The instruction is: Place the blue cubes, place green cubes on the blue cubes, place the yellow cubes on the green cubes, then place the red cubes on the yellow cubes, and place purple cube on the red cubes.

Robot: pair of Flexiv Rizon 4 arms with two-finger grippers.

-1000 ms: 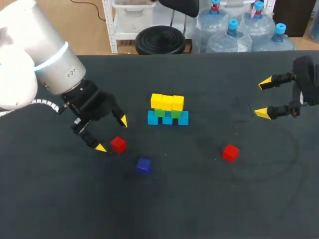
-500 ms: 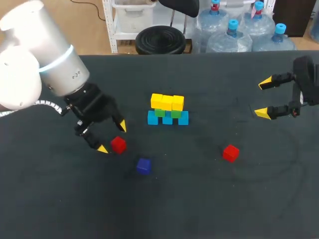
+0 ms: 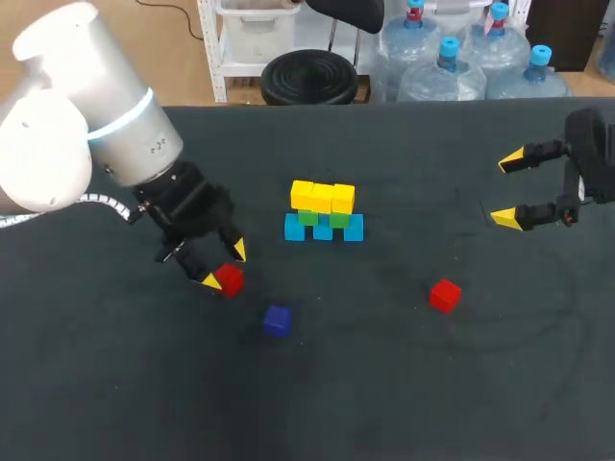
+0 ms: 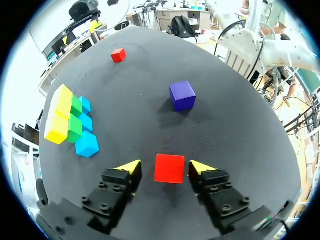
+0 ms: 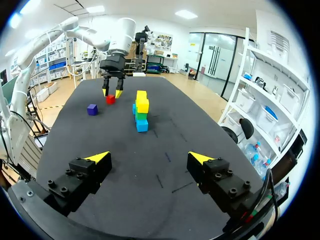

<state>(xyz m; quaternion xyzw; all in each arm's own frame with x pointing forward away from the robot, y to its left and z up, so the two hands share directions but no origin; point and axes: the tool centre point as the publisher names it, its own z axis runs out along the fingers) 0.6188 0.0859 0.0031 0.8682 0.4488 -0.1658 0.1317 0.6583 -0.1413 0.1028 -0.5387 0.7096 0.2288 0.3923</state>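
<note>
Nearest to you, the purple cube [image 3: 277,320] sits alone on the worktop [image 3: 384,394]. It is the last piece the task calls for, so it makes sense that it waits there. A little farther and off to the right lies one red cube [image 3: 444,295], also loose and well apart from everything else.

To the left, at about the same depth, the other red cube [image 4: 169,168] rests flat on the worktop between the fingers of your left pincer [image 4: 165,167]. The pincer is spread and straddles the cube. The wrist view shows a thin gap on each side, so nothing is pinched yet. The cube's side faces look roughly square to the two yellow tips, which suits a clean squeeze. Being a cube, it has no long axis to line up.

Farther in, at the middle, stands the stack, with the blue cubes [image 3: 323,229] at the base, green cubes [image 3: 322,218] on them and yellow cubes [image 3: 323,197] on top. Its long axis runs left to right, and the yellow top looks ready for the red layer.

Farthest, at the right edge, your right pincer [image 3: 507,189] hangs spread and empty, well clear of the stack.
</note>
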